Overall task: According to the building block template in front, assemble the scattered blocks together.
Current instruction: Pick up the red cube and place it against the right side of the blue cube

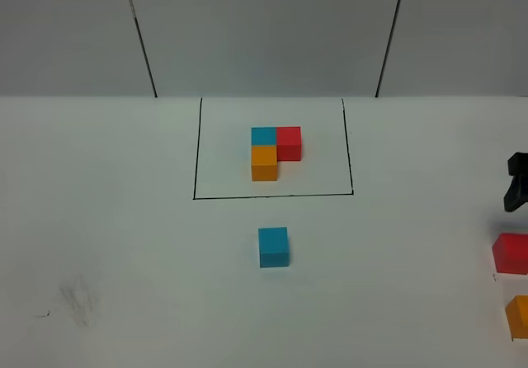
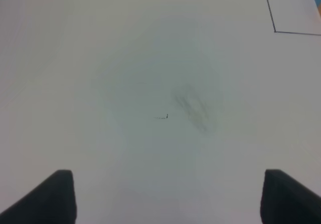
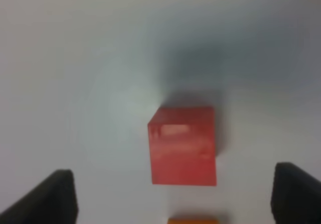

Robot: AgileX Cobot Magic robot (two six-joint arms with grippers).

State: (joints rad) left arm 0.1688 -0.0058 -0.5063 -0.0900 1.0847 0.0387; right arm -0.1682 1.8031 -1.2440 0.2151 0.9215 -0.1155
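Note:
The building block template [image 1: 272, 149] is an L of blue [image 1: 264, 135], red [image 1: 289, 143] and orange [image 1: 265, 162] cubes inside a black outline [image 1: 198, 149]. A loose blue cube [image 1: 273, 247] sits just in front of the outline. A loose red cube [image 1: 511, 253] and a loose orange cube [image 1: 519, 316] lie at the right edge. My right gripper [image 3: 175, 199] is open and empty, hovering over the red cube [image 3: 183, 146], with an orange sliver [image 3: 193, 220] in front of it. A black part of that gripper [image 1: 517, 182] shows in the exterior view. My left gripper [image 2: 168, 199] is open and empty over bare table.
A grey smudge [image 2: 193, 106] and a small pen mark [image 2: 163, 116] lie on the white table under the left gripper; they also show in the exterior view [image 1: 78, 302]. A corner of the outline [image 2: 275, 31] shows in the left wrist view. Grey wall panels [image 1: 264, 30] stand behind.

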